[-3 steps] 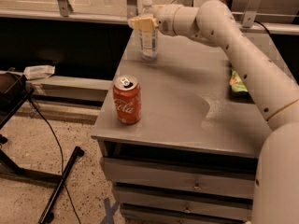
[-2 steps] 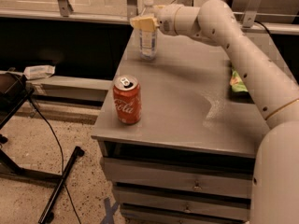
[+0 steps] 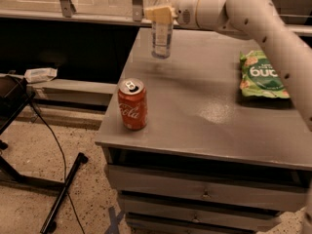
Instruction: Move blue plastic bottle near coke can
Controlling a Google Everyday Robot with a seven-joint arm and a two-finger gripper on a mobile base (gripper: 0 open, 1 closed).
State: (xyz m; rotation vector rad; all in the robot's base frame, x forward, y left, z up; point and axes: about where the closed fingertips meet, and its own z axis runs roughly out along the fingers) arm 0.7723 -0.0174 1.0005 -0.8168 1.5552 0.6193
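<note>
The blue plastic bottle [image 3: 162,30], clear with a white cap, hangs upright above the far left part of the grey table [image 3: 209,116], lifted clear of the top with its shadow below it. My gripper [image 3: 159,13] is shut on the bottle's upper part, its cream-coloured fingers [image 3: 157,12] around it. The arm reaches in from the upper right. The coke can [image 3: 132,104], red with a silver top, stands upright near the table's front left corner, well in front of the bottle.
A green snack bag [image 3: 263,75] lies at the table's right side. Drawers [image 3: 204,191] sit below the tabletop. On the floor at left are a black stand leg and cable [image 3: 58,199]. A window ledge runs behind the table.
The bottle has been lifted off the table in my gripper. The view has not changed. The can has not moved.
</note>
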